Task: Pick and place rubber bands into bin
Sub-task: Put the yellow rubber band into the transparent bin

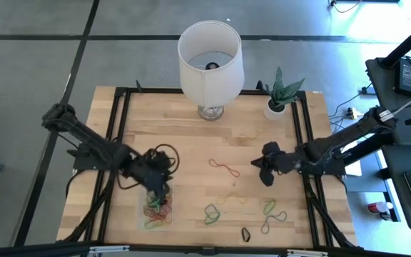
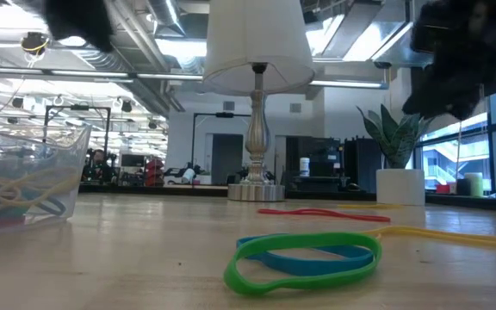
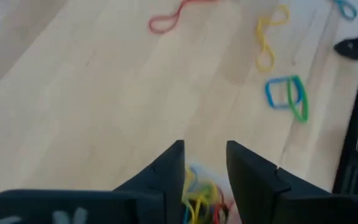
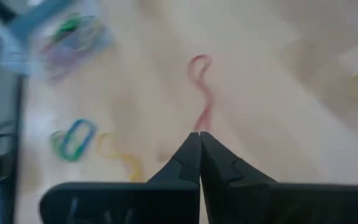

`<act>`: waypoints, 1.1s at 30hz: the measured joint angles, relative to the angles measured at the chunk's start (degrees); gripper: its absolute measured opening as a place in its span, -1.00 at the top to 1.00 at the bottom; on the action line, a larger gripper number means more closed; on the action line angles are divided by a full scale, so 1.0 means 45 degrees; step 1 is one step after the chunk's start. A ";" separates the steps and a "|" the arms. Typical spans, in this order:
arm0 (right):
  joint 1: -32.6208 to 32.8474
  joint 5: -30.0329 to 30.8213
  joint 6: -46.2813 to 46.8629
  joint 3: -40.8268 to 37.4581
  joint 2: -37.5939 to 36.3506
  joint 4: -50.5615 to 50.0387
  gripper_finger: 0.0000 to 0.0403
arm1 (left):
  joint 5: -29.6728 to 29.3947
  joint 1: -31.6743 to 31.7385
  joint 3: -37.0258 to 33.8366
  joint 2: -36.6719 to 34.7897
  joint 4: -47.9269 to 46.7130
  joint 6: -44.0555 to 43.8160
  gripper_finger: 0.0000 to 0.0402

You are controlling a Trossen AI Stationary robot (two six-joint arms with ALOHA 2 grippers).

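The clear bin (image 1: 144, 223) stands at the table's near left and holds several coloured rubber bands (image 2: 15, 188). My left gripper (image 1: 160, 191) hangs open over the bin's far end. Its wrist view shows the bands in the bin (image 3: 199, 198) through the gap between the fingers (image 3: 205, 154). My right gripper (image 1: 264, 173) is shut and empty, up off the table to the right of a red band (image 1: 224, 168), which lies flat on the wood (image 4: 201, 87). A green and blue band (image 1: 212, 213) lies near the front middle.
A white lamp (image 1: 210, 61) and a potted plant (image 1: 280, 96) stand at the far edge. Loose bands lie at the near right: green ones (image 1: 271, 214), a black one (image 1: 246, 234) and a faint yellow one (image 3: 266, 37). The red band lies between the arms.
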 joint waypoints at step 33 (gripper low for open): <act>-1.0017 -0.4131 -1.1640 0.3624 0.8295 -0.3636 0.32 | 0.2011 0.3962 -0.0593 0.3102 1.0037 0.7274 0.99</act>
